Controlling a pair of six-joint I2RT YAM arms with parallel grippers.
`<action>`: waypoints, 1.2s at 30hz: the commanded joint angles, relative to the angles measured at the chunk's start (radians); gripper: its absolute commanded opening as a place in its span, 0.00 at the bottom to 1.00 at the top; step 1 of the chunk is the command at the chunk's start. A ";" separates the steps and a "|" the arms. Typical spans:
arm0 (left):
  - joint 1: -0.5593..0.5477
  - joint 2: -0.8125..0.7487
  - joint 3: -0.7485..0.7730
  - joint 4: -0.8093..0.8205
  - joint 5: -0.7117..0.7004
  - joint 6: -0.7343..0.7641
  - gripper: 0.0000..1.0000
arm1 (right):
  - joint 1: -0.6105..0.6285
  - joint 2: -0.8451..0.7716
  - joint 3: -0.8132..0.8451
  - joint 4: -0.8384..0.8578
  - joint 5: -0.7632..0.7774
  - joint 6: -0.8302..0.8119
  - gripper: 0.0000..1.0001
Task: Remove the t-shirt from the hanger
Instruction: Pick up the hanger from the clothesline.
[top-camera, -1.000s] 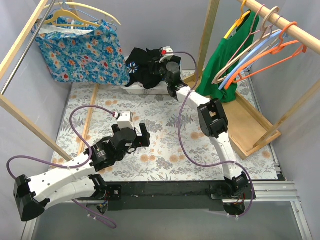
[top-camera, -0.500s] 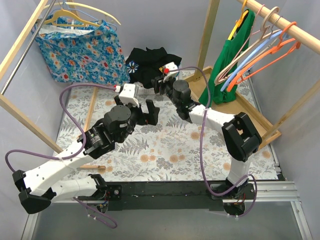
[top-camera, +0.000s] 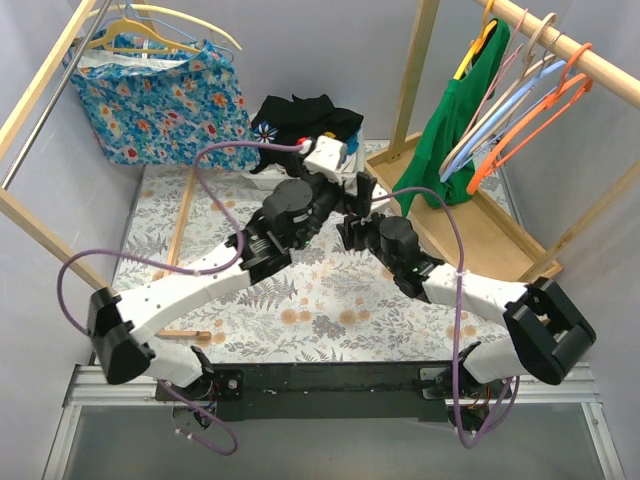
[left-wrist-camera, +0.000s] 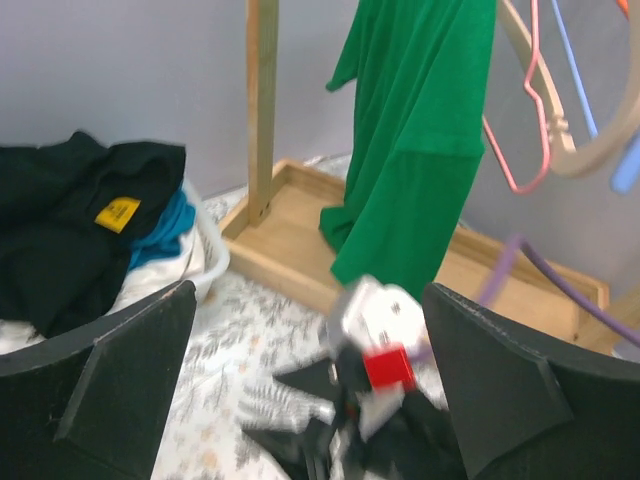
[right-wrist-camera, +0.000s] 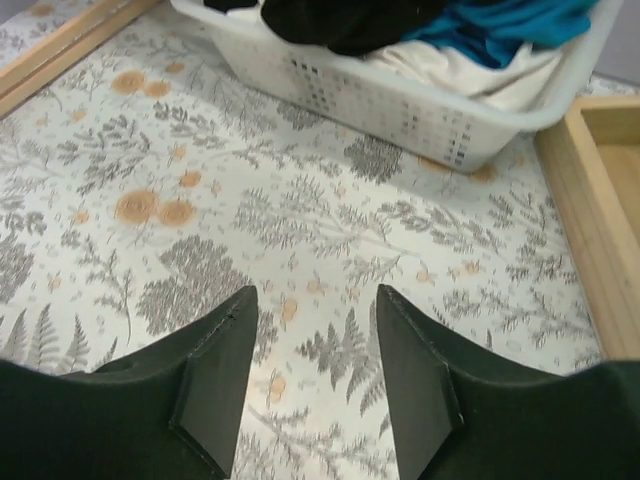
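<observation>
The green t-shirt (top-camera: 455, 110) hangs on a yellow hanger (top-camera: 481, 40) from the wooden rail (top-camera: 580, 55) at the back right. It also shows in the left wrist view (left-wrist-camera: 420, 130), straight ahead and some way off. My left gripper (top-camera: 352, 192) is open and empty in the middle back, left of the shirt and apart from it; its fingers spread wide in its own view (left-wrist-camera: 310, 330). My right gripper (top-camera: 348, 232) is open and empty just below it, low over the floral cloth (right-wrist-camera: 315, 300).
A white basket (right-wrist-camera: 400, 95) of dark clothes (top-camera: 300, 115) stands at the back centre. A wooden post (top-camera: 415, 70) and a wooden base tray (top-camera: 490, 240) stand by the shirt. Several empty hangers (top-camera: 530, 90) hang on the rail. A floral garment (top-camera: 160, 100) hangs back left.
My left arm has swung up and right from the near left to the middle back. My right arm has pulled back from the basket toward the table's middle. Both grippers stay open.
</observation>
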 joint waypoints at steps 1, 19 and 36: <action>0.011 0.139 0.148 0.197 -0.031 0.077 0.93 | 0.003 -0.115 -0.062 -0.076 -0.034 0.060 0.57; 0.032 0.406 0.326 0.467 0.245 0.198 0.79 | 0.004 -0.392 -0.317 -0.303 -0.037 0.171 0.51; 0.044 0.662 0.556 0.593 0.328 0.218 0.76 | 0.003 -0.373 -0.355 -0.293 -0.106 0.215 0.50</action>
